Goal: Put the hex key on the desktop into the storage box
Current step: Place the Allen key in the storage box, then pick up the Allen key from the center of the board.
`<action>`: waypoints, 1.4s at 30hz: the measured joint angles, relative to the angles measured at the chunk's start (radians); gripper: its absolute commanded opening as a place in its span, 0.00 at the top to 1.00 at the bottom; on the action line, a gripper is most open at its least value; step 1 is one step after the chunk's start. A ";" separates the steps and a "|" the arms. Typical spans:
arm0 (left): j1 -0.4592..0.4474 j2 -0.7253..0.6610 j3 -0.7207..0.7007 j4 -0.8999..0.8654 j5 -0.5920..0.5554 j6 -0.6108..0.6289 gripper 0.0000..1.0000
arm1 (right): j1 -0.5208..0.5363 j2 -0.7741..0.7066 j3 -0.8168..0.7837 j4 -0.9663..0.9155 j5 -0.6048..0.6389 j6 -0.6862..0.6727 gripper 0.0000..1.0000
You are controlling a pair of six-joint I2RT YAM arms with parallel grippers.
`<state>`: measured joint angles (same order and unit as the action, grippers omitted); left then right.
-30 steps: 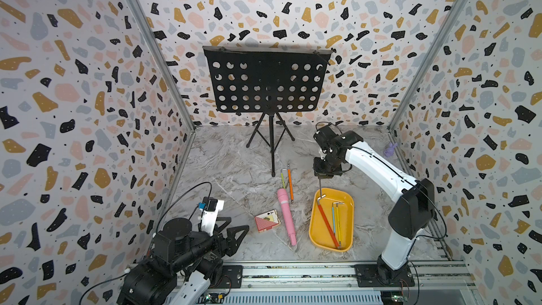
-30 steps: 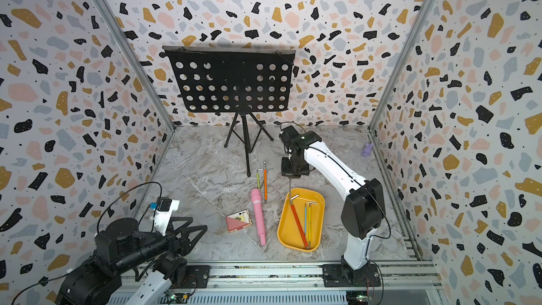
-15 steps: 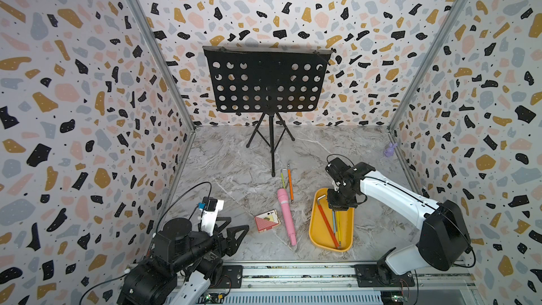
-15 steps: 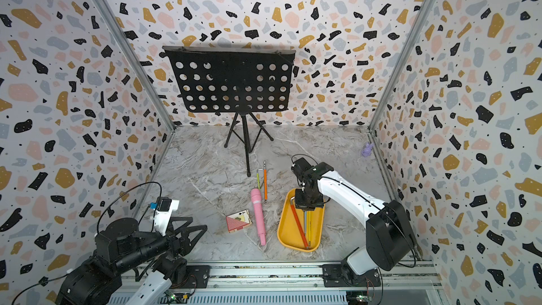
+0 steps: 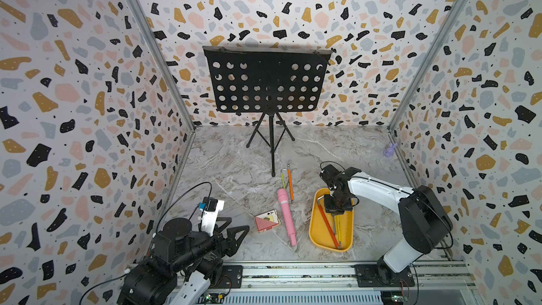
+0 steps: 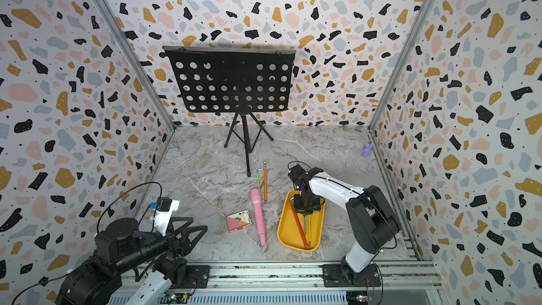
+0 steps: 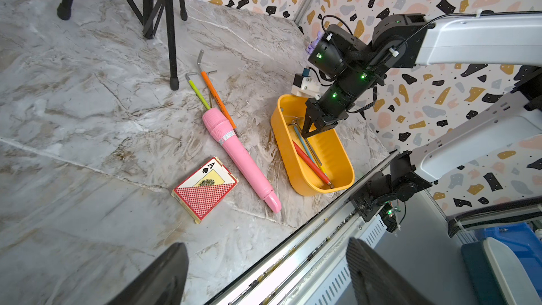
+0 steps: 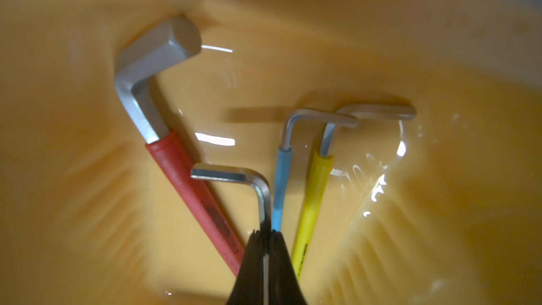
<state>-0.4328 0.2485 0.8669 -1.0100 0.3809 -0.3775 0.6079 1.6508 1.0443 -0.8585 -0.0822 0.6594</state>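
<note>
Fingers of the left gripper are standing wide apart, holding nothing, at 7 o'clock on the desktop. At 6 o'clock a red card box and a pink toy microphone are lying side by side. At 5 o'clock the right gripper is reaching down inside the storage box, clenched on a bare steel hex key. A red-sleeved key, a blue-sleeved key and a yellow-sleeved key are lying beneath it. Farther out, near the centre, an orange-sleeved key and a green-sleeved key are lying on the marble. At 12 o'clock a black music stand is standing.
</note>
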 measured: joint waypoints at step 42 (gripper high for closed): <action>0.006 0.000 0.000 0.000 0.001 0.000 0.12 | 0.089 0.391 0.703 -0.112 -0.043 -0.019 0.57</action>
<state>-0.4263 0.2485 0.8669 -1.0100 0.3817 -0.3775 0.6971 2.0415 1.7477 -0.9703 -0.1257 0.6407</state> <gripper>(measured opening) 0.884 0.407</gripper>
